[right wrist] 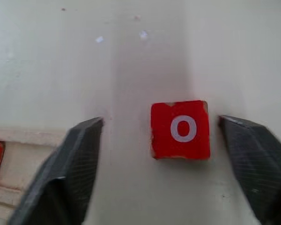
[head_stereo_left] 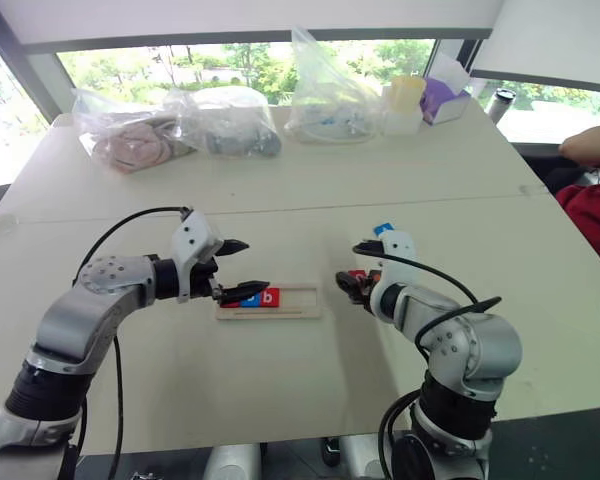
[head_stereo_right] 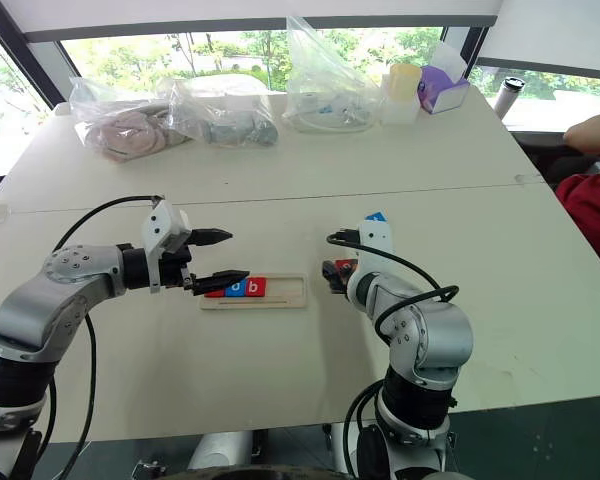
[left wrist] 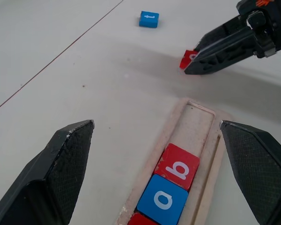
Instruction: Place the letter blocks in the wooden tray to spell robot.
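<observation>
At frame centre, the wooden tray [head_stereo_left: 280, 302] is carrying 3 letter blocks [left wrist: 171, 185] while both grippers' jaws are standing wide, the right gripper [right wrist: 171, 154] straddling the red o block [right wrist: 180, 130].

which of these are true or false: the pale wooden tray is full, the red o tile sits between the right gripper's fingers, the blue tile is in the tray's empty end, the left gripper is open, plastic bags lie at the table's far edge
1. The pale wooden tray is full. False: its slot shows three tiles, the red b tile last, and the rest is bare.
2. The red o tile lies on the table between the right gripper's open fingers. True.
3. The loose blue tile sits in the tray's empty end. False: it lies on the table, apart from the tray.
4. The left gripper is open. True.
5. Clear plastic bags lie at the table's far edge. True.
</observation>
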